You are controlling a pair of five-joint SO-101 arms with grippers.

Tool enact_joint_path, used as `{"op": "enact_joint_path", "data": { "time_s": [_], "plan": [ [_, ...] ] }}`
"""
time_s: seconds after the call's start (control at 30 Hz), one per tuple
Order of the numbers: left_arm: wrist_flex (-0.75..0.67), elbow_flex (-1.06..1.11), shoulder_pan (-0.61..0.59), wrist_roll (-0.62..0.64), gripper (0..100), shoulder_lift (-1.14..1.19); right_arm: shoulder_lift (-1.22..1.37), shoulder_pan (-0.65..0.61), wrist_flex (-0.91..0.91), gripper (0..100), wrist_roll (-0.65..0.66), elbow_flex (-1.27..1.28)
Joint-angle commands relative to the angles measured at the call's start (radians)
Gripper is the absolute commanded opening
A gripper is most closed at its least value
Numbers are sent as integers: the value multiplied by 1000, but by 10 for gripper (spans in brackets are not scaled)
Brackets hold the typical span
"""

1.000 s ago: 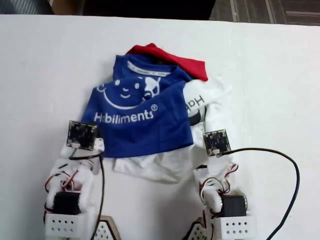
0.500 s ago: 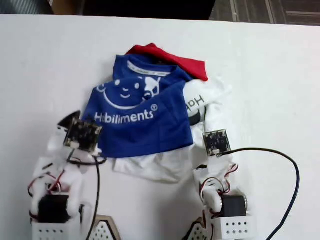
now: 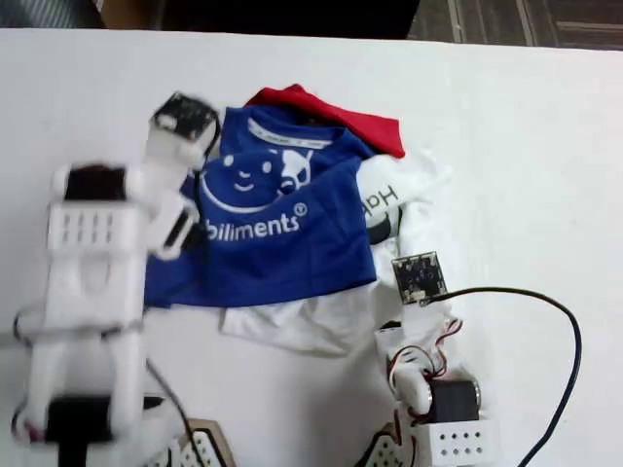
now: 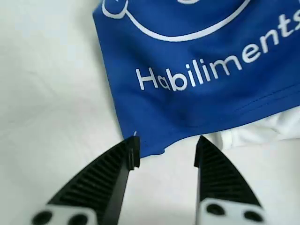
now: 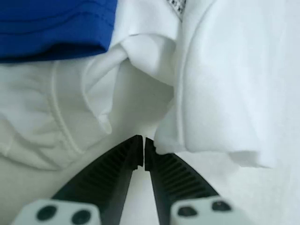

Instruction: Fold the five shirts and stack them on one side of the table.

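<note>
The blue shirt (image 3: 282, 233) lies mid-way across the table (image 3: 526, 146), over the white shirt (image 3: 311, 326) and red shirt (image 3: 341, 115). Its hem corner is just ahead of the left gripper (image 4: 167, 146), whose jaws are spread wide. The left arm is raised over the shirt's left edge. The right gripper (image 5: 143, 152), jaws nearly together and empty, sits low beside a white fold.

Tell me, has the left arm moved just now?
Yes. The left arm swung from the near hem of the blue shirt forward along its side, toward the red shirt.

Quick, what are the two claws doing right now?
Left gripper: open, empty, by the blue shirt.
Right gripper: closed, empty, beside a white shirt.
</note>
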Motion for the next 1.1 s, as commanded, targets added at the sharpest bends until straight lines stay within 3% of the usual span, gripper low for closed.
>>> {"op": "enact_joint_path", "data": {
  "time_s": [0.0,0.17,0.37,0.5,0.57,0.73,0.8,0.87,1.07],
  "plan": [
    [57,-154,-5,-8,215,181,-16,-4,2,21,5,6],
    [37,-225,18,-6,215,285,-16,-2,2,21,5,6],
    [-25,-265,138,106,215,298,-18,2,-15,21,9,6],
    [-75,-234,238,172,215,301,-18,10,-117,21,9,6],
    [-110,-205,273,206,215,301,-18,73,-219,22,18,6],
    [-193,-87,304,218,215,301,-18,326,-469,98,342,6],
    [-199,-61,295,218,215,301,-18,363,-556,141,359,-6],
    [-195,-58,279,218,215,299,-18,361,-512,174,362,-61],
    [-224,-53,239,222,213,299,-13,232,-125,191,365,-288]
  ]
}}
